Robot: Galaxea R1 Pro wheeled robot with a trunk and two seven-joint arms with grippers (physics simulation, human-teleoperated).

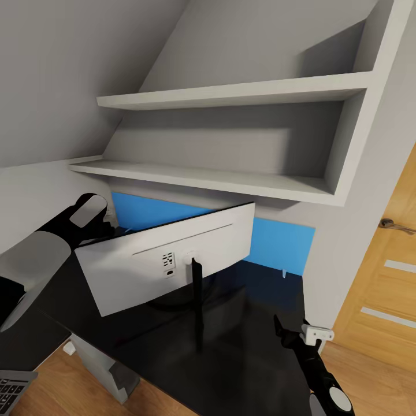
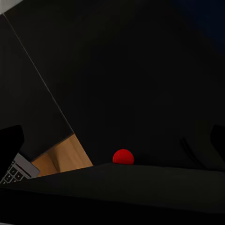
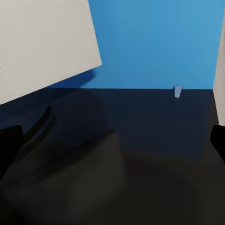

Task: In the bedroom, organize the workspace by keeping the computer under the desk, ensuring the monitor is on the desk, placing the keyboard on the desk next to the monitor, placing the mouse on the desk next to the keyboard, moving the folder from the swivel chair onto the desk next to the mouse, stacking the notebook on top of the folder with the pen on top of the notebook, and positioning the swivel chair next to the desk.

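Sloped-ceiling alcove with grey shelves (image 1: pixel 231 92). Monitor (image 1: pixel 167 257) standing on glossy black desk (image 1: pixel 254 323), grey back outward, before blue panel (image 1: pixel 283 242). Keyboard (image 1: pixel 11 388) corner low beside desk. Left gripper (image 1: pixel 107 222) behind monitor, opening indeterminate; right gripper (image 1: pixel 289 332) over desk, fingers apart, empty.

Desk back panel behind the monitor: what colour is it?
Bright blue. The back panel shows best in the right wrist view, above the glossy black desk top.

Light-grey back of the monitor (image 1: pixel 167 260) on a thin black stand; glossy black desk (image 1: pixel 254 346) top with a bright-blue back panel (image 1: pixel 283 242); pale grey shelves (image 1: pixel 231 92); honey-wood door (image 1: pixel 387 277); small red ball (image 2: pixel 123 157); dark-keyed keyboard (image 1: pixel 13 388).
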